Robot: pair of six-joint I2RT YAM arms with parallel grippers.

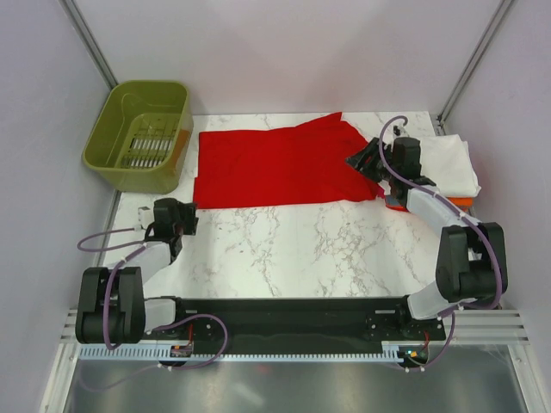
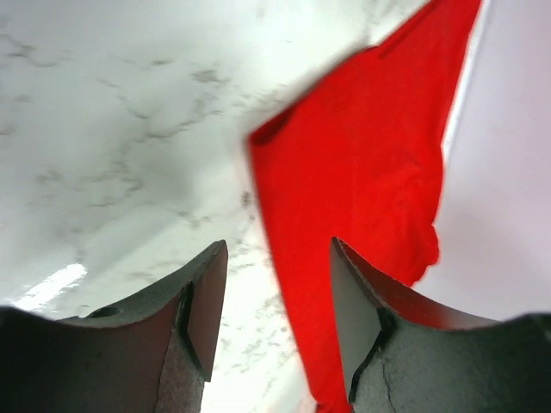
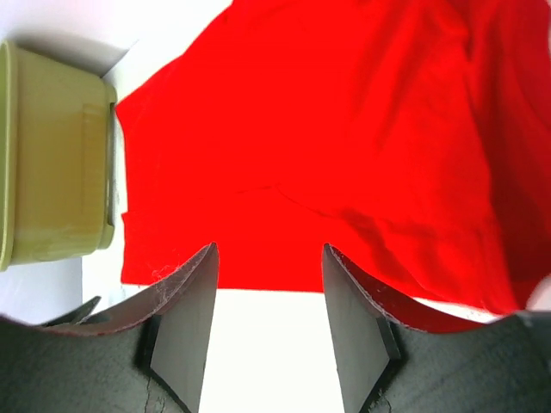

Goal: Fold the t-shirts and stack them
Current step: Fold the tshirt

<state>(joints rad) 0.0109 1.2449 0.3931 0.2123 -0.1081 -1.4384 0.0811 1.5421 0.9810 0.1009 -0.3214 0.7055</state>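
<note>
A bright red t-shirt [image 1: 275, 168] lies spread flat across the back of the marble table, folded once lengthwise. My left gripper [image 1: 185, 217] hovers just off the shirt's near left corner, open and holding nothing. In the left wrist view the red t-shirt [image 2: 362, 155] runs past the right finger, and the shirt's edge shows between my left gripper's jaws. My right gripper [image 1: 363, 162] is over the shirt's right edge, open and empty. In the right wrist view the red t-shirt [image 3: 327, 129] lies just beyond my right gripper [image 3: 269, 258]. Folded t-shirts are stacked at the right, white [image 1: 448, 163] over orange [image 1: 461, 200].
An olive-green plastic basket [image 1: 142, 133] stands at the back left corner, and the basket [image 3: 52, 163] also shows at the left of the right wrist view. White walls enclose the table on three sides. A black rail [image 1: 293, 310] carries both arm bases at the near edge.
</note>
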